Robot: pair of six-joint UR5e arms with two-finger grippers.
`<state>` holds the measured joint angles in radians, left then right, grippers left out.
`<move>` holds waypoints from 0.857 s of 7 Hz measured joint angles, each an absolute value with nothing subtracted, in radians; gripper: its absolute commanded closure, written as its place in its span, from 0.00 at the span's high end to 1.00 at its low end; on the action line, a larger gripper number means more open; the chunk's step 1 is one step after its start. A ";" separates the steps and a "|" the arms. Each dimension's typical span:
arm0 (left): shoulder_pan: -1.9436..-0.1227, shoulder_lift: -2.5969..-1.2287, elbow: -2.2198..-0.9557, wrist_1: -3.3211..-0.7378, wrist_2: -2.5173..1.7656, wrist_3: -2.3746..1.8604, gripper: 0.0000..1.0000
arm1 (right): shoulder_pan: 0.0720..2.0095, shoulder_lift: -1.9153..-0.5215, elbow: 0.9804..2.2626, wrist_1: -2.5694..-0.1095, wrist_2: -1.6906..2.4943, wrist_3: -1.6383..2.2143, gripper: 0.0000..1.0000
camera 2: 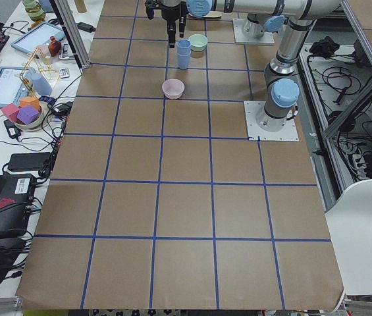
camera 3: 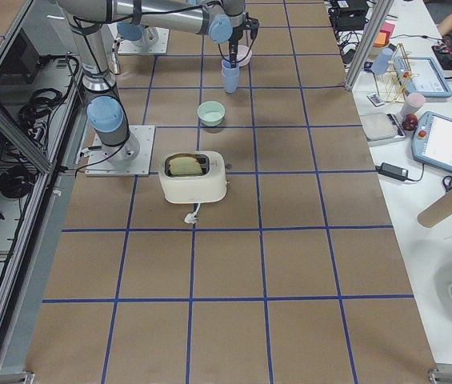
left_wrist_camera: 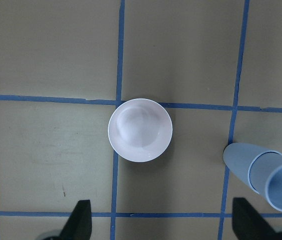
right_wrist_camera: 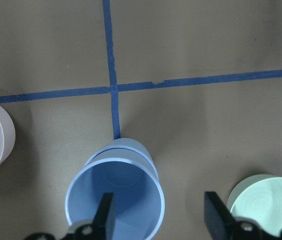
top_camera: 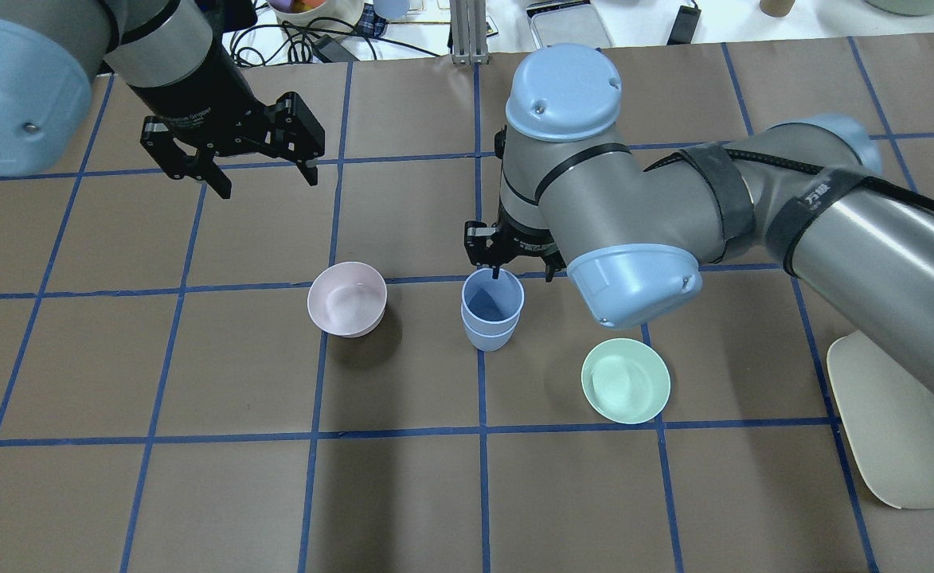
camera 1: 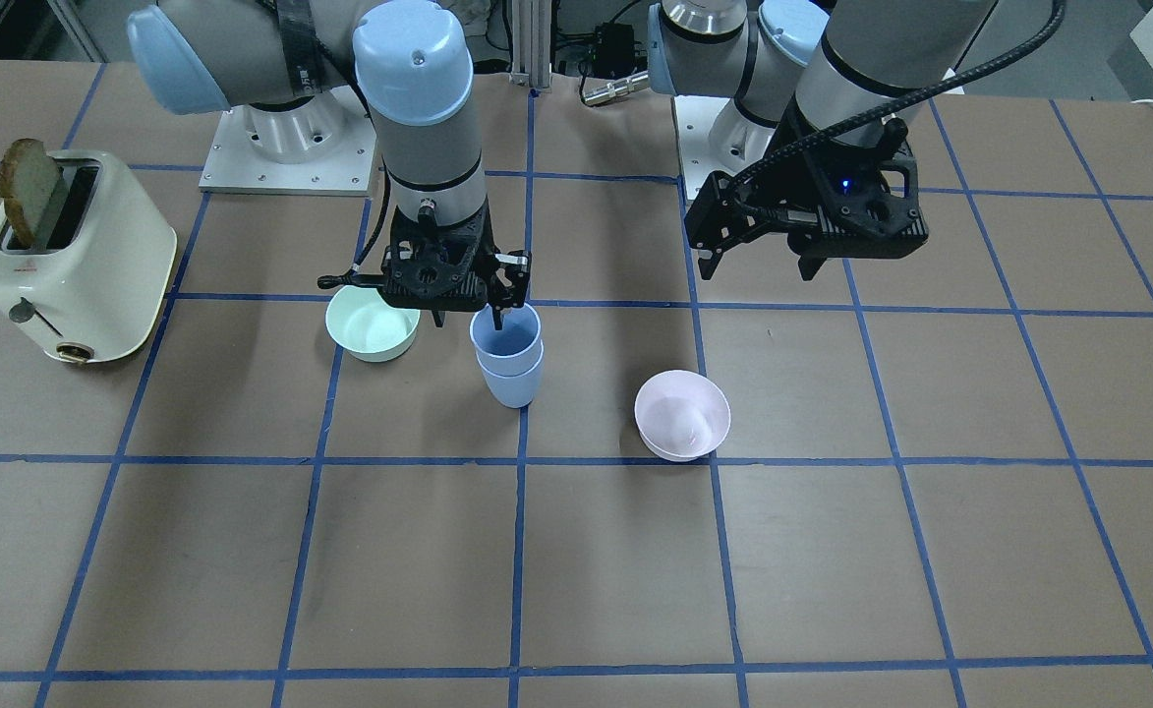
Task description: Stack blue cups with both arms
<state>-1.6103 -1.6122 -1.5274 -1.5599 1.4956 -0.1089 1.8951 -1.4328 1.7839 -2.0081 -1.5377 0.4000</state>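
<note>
The two blue cups (camera 1: 507, 359) stand nested, one inside the other, upright on the table near its middle; they also show in the overhead view (top_camera: 492, 314). My right gripper (top_camera: 523, 274) is open right over the upper cup (right_wrist_camera: 115, 190). One finger hangs inside its rim and the other outside, and neither presses the wall. My left gripper (camera 1: 761, 270) is open and empty, held high above the table and well away from the cups. In the left wrist view the stack (left_wrist_camera: 265, 172) lies at the right edge.
A pale pink bowl (camera 1: 682, 415) stands between the cups and the left arm's side. A mint-green bowl (camera 1: 372, 323) stands close to the stack under the right arm. A cream toaster (camera 1: 75, 261) with a slice of bread stands on the table's right side.
</note>
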 measured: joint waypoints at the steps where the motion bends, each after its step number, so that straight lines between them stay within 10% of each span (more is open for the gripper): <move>1: -1.610 -1.612 -1.527 -1.560 1.496 -0.109 1.00 | 1.855 -1.435 1.760 -2.003 -1.544 0.350 0.99; 6: -1.611 -1.612 -1.525 -1.562 1.496 -0.109 1.00 | 1.584 -1.446 1.465 -1.696 -1.596 0.054 1.00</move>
